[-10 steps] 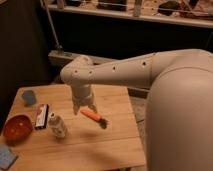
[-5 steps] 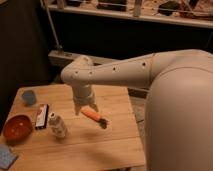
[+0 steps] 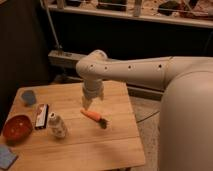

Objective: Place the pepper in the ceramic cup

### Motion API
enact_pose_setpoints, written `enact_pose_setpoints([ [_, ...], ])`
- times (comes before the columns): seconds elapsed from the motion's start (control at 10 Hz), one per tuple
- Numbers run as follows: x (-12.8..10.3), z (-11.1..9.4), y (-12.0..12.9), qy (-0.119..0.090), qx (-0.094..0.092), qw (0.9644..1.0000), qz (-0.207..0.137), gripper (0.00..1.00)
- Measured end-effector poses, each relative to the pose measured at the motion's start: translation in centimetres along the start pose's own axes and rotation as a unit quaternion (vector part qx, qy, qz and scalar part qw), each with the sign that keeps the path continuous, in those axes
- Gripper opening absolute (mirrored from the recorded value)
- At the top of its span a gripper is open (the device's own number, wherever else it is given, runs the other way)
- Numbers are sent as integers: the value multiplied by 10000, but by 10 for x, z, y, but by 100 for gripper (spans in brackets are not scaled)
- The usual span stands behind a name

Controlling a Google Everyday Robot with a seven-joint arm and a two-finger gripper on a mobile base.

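Note:
The pepper point(image 3: 93, 116), small and orange with a dark green stem end pointing right, lies on the wooden table point(image 3: 110, 145) near its middle. My gripper point(image 3: 91, 101) hangs from the white arm well above the table, fingers pointing down and open, nothing between them. The ceramic cup point(image 3: 28, 97), small, round and blue-grey, stands at the table's far left corner, well away from the gripper.
A red bowl point(image 3: 17, 128) sits at the left edge. Beside it lie a flat black-and-white box point(image 3: 41, 116) and a pale plastic bottle point(image 3: 57, 126). A blue sponge point(image 3: 6, 157) rests at the front left corner. The table's right edge drops to the floor.

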Motion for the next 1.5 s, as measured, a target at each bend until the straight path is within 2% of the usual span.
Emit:
enact_pose_setpoints([
  [0.1, -4, -3, -7, -95, -78, 9993, -361, 65],
  [0.2, -6, -4, -10, -137, -105, 9986, -499, 65],
  [0.5, -6, -2, -12, -158, -101, 9976, -672, 65],
  [0.8, -21, 29, 6, -83, 37, 9948, -1016, 65],
  [1.1, -38, 52, 12, -134, 199, 9916, -1273, 65],
  [1.5, -41, 79, 12, -165, 207, 9897, -1410, 65],
])
